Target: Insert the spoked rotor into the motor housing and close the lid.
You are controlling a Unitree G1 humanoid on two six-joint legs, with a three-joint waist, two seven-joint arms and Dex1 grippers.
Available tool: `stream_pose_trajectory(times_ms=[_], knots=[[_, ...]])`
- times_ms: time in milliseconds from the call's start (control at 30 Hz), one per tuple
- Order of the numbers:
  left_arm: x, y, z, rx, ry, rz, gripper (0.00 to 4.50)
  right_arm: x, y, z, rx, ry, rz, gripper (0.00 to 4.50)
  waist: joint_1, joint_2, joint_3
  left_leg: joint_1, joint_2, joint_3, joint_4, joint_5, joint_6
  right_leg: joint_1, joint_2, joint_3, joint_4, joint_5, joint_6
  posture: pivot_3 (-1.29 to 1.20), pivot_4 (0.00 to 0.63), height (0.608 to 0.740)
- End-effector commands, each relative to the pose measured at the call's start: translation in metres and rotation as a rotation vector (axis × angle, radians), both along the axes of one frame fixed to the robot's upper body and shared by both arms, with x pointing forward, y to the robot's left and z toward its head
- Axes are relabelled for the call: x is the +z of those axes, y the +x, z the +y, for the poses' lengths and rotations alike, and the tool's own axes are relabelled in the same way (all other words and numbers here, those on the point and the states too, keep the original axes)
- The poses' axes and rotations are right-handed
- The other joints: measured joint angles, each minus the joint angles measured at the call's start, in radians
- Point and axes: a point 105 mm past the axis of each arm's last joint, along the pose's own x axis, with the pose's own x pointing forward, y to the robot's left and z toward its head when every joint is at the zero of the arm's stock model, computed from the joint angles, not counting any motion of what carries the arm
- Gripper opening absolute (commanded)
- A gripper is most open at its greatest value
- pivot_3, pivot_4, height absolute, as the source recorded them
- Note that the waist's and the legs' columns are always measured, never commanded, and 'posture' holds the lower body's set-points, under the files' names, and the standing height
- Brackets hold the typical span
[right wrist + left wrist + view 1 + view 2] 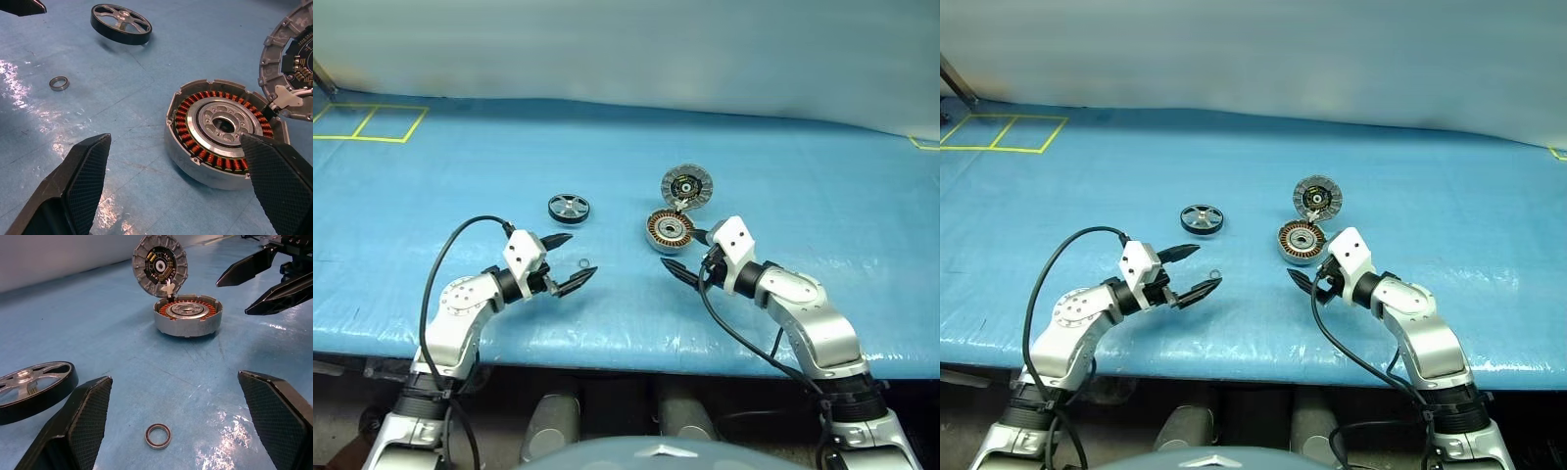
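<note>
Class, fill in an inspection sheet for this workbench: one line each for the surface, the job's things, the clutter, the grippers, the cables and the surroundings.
Surface: blue sheet covering the table, glossy and a little wrinkled.
Job's things: spoked rotor lies flat, apart from the motor housing; housing open, copper windings showing; lid hinged up behind it.
Clutter: small metal ring lying loose near the left gripper.
Grippers: left gripper open, holding nothing; right gripper open, holding nothing, just short of the housing.
Cables: black cable looping along the left arm; another along the right.
Surroundings: yellow tape lines at the far left; pale wall behind.
</note>
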Motion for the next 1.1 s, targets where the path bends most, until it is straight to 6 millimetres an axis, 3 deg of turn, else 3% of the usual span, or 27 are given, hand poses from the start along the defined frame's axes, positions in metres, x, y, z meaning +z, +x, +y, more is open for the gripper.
stream_pose_trajectory(times_ms=[33, 1100], knots=[[0.010, 0.000, -0.004, -0.012, -0.008, -0.054, 4.50, 0.015, 0.002, -0.001, 0.000, 0.003, -0.058, 4.45, 0.000, 0.000, 0.000, 0.000, 0.000, 0.000, 0.000, 0.000, 0.000, 0.000, 0.000, 0.000, 0.000, 0.000, 0.000, 0.00, 0.150, 0.740], [0.002, -0.001, -0.009, 0.011, -0.032, -0.060, 4.50, 0.014, 0.005, 0.008, 0.070, -0.094, -0.046, 4.45, 0.001, 0.000, 0.000, 0.000, 0.000, 0.000, 0.000, 0.000, 0.000, 0.000, 0.000, 0.000, 0.000, 0.000, 0.000, 0.00, 0.150, 0.740]])
